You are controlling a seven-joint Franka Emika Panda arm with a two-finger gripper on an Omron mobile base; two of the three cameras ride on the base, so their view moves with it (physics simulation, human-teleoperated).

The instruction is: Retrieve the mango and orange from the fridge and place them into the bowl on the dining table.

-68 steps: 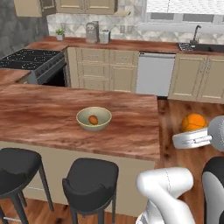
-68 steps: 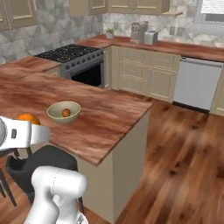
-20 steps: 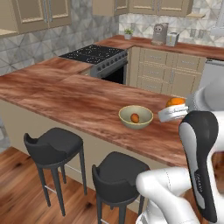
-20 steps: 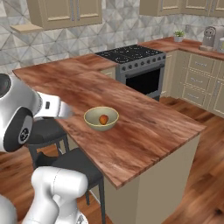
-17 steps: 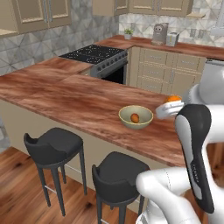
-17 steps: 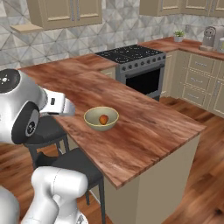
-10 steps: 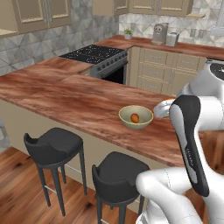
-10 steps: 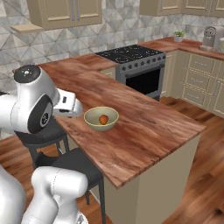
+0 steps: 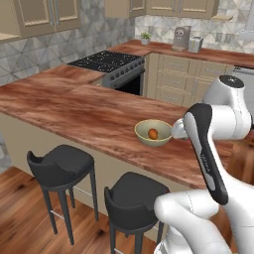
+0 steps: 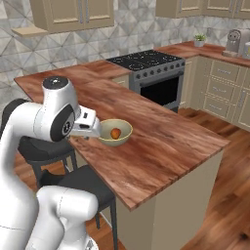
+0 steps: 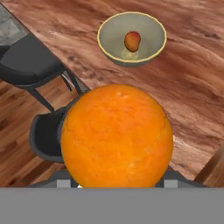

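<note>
The orange [image 11: 116,135] bulks large in the hand view, with my gripper [image 10: 95,129] shut on it. The hand hovers just beside the near rim of the olive-beige bowl [image 10: 123,127], a little above the dining table [image 10: 161,141]. The small red mango [image 11: 132,41] lies inside the bowl [image 11: 107,48]. From the left base view, the gripper [image 9: 176,132] sits at the right edge of the bowl [image 9: 144,140], and the mango [image 9: 153,134] shows within it. The orange hides my fingertips. The fridge is out of view.
Two black stools [image 9: 62,161] [image 9: 136,196] stand along the near side of the dining table [image 9: 74,114]. A stove [image 10: 146,61] and beige cabinets sit behind it. My own upper arm [image 9: 206,149] rises close to the table's edge.
Over the last second the arm has swung the held orange leftwards to the bowl's edge. Before that the whole view shifted as the base drove.
</note>
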